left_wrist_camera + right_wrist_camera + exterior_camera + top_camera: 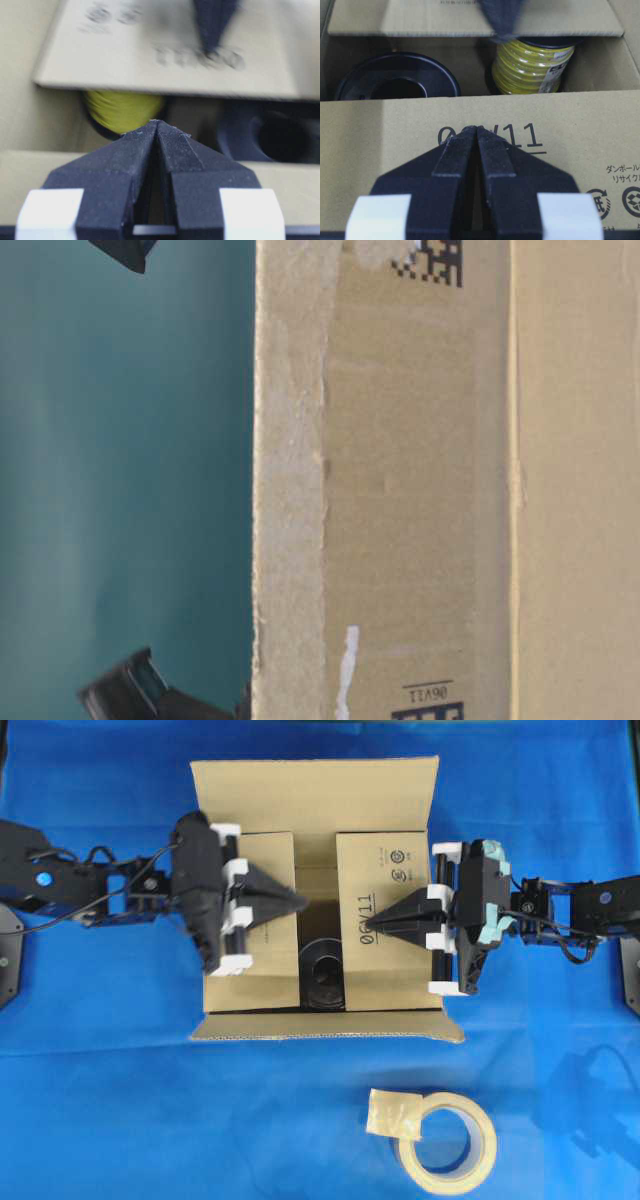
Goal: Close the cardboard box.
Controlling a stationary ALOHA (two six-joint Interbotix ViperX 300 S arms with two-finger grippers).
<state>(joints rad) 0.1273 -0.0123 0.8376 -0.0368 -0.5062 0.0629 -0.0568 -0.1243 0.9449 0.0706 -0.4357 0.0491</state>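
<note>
The cardboard box [318,795] stands mid-table, brown and corrugated. Its left side flap [270,970] and right side flap [385,870] are folded inward and lie nearly flat, with a gap between them. The far flap [315,795] and near flap [325,1025] stand open. My left gripper [303,902] is shut, tip moving over the left flap's inner edge. My right gripper [370,927] is nearly shut, tip pressing on the right flap by the printed "06V11" [520,136]. Nothing is held between either pair of fingers. The table-level view shows the box wall [420,480] close up.
Inside the box, through the gap, sit a black spool [395,82] and a spool of yellow wire [530,67]. A roll of beige tape [445,1142] lies on the blue cloth [100,1070] in front of the box.
</note>
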